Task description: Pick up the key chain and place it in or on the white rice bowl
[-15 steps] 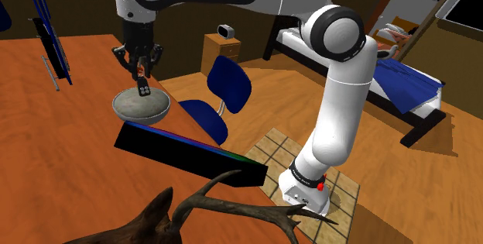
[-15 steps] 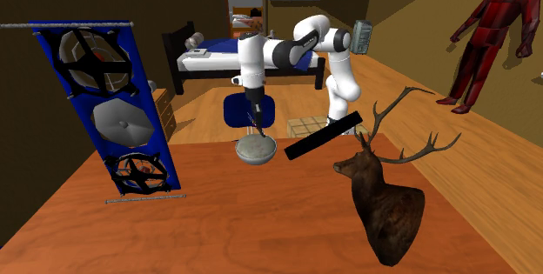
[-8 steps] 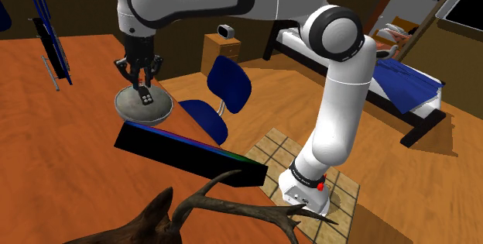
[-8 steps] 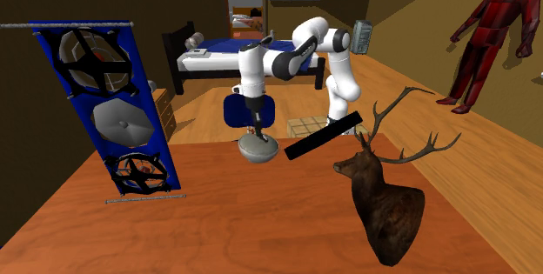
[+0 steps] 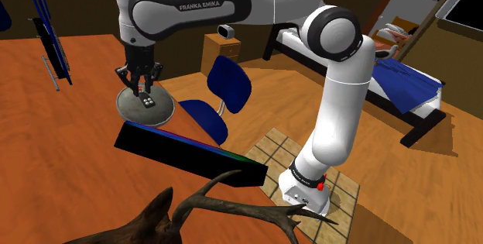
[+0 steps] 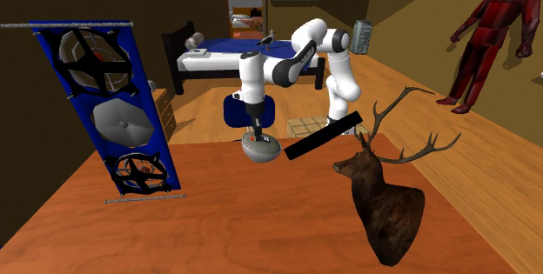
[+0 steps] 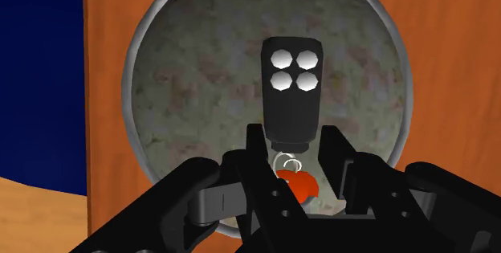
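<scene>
One worry in the shoulder view: the end effector (image 5: 139,89) hangs low over the grey speckled bowl (image 5: 124,109), which sits near the desk (image 5: 62,149) edge with the key chain (image 5: 147,104) lying face up inside, so a sideways exit could clip the rim and shove it off. The second exterior view puts that bowl (image 6: 263,151) close beside a dark slab (image 6: 324,136), leaving little room. In the wrist view the ring (image 7: 287,163) and red tag (image 7: 299,185) lie right at the end effector (image 7: 293,135), and I cannot tell whether it is clamped on them; if so, lifting would haul the key chain (image 7: 293,83) back out.
</scene>
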### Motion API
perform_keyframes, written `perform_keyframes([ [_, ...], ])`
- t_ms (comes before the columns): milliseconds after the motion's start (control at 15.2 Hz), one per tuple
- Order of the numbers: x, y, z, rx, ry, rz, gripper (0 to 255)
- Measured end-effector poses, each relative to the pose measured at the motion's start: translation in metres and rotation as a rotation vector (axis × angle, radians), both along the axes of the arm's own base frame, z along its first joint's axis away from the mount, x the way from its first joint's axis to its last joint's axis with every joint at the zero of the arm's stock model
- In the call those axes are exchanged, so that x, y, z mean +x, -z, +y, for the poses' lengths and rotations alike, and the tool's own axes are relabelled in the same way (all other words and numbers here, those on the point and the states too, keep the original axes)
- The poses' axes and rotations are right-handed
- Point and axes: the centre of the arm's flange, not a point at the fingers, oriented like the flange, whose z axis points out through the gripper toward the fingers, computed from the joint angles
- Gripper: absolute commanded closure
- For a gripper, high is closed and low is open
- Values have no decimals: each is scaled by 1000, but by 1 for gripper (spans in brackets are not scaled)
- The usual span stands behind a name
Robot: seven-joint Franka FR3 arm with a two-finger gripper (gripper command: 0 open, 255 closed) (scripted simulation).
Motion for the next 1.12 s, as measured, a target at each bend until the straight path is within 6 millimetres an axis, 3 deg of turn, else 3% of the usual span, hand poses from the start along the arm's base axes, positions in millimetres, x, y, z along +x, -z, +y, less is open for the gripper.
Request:
perform_keyframes([
  [198, 0, 0, 0, 1, 0, -1, 255],
  [264, 0, 0, 0, 1, 0, -2, 0],
  [660, -1, 8, 0, -5, -2, 13, 0],
  [924, 3, -30, -2, -4, -2, 12, 0],
  [1122, 2, -42, -3, -4, -2, 12, 0],
])
